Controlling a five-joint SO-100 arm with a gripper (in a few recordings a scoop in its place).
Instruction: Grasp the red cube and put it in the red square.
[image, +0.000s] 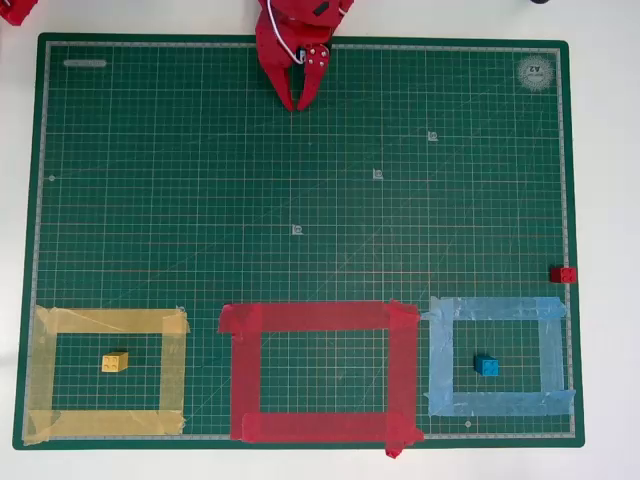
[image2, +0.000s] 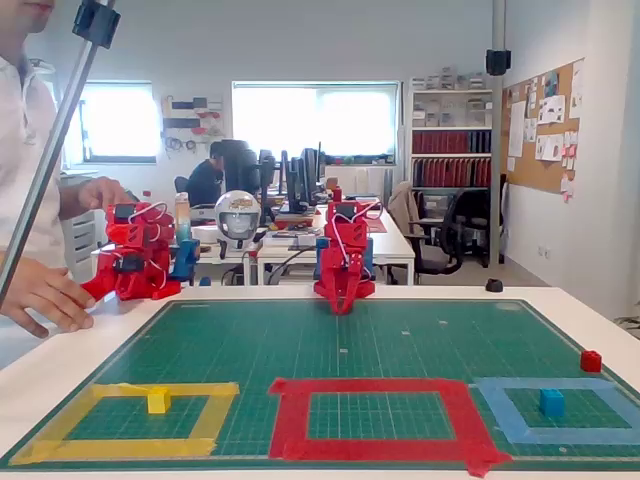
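Three small cubes lie on the green mat (image: 300, 180), and we must take only the red cube (image: 563, 274). It sits at the far right edge of the mat in the overhead view, just above the light-blue frame (image: 436, 355) and well apart from the red square (image: 325, 317), which is empty inside.

We see some risks. The red cube is almost on the border of the mat, so a push from one finger could slide it off the mat onto the white table (image: 605, 240). We judge also that the reach is long and goes far to the side, so the hand may come down a little wrong and close beside the cube. The blue cube (image: 486, 366) lies near the way to the red square; a low carry could knock it. The yellow cube (image: 114, 362) is far on the other side and is no danger.

Our hand (image: 300, 103) hangs at the top of the mat in the overhead view, pointing down. Its two fingers nearly meet at the tips, with only a thin gap higher up. It holds nothing and touches no cube.
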